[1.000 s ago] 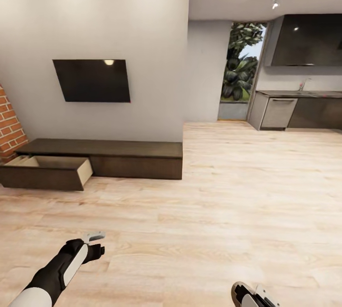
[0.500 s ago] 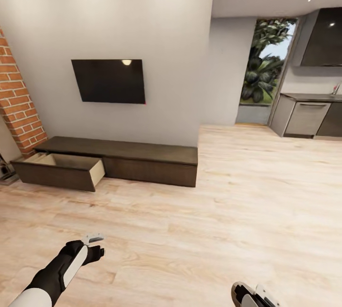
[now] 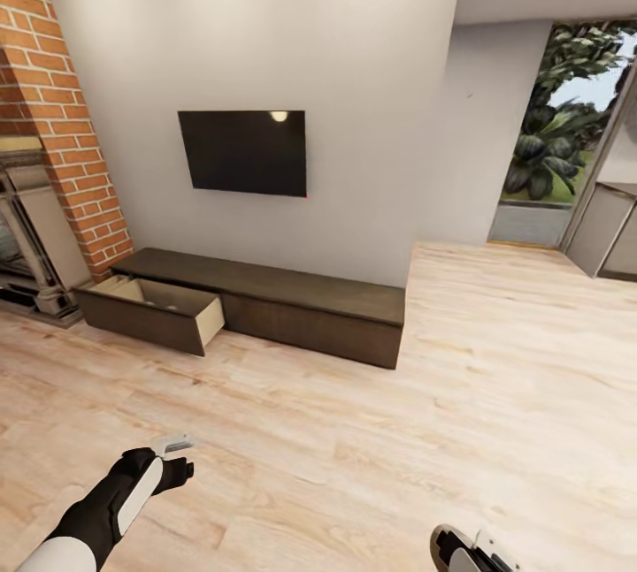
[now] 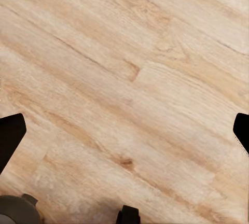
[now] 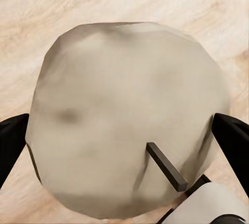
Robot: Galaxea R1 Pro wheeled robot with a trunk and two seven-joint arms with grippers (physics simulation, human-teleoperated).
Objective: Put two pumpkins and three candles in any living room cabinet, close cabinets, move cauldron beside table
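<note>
Left of the cabinet (image 3: 292, 302) stood a brick column (image 3: 62, 112) and a grey fireplace surround (image 3: 31, 236). The cabinet's left-hand drawer (image 3: 168, 311) was pulled out, its pale inside holding some small whitish things; the rest of the front looked closed. A dark television (image 3: 243, 152) hung on the wall above the cabinet.

Well in front of the cabinet, over bare wooden floor (image 3: 354, 448), the left gripper (image 4: 124, 130) had its fingers spread wide with nothing between them. Further right, the right gripper (image 5: 124, 141) appeared clamped on a pale, faceted candle (image 5: 119, 105), dark wick up, its sides filling the gap between the fingers.

The step in hand looked like carrying that candle to the drawer. To do it well, the base should stop square in front of the drawer, near enough that the right arm reaches over its front wall, lowers the candle inside upright, and only then lets go.
</note>
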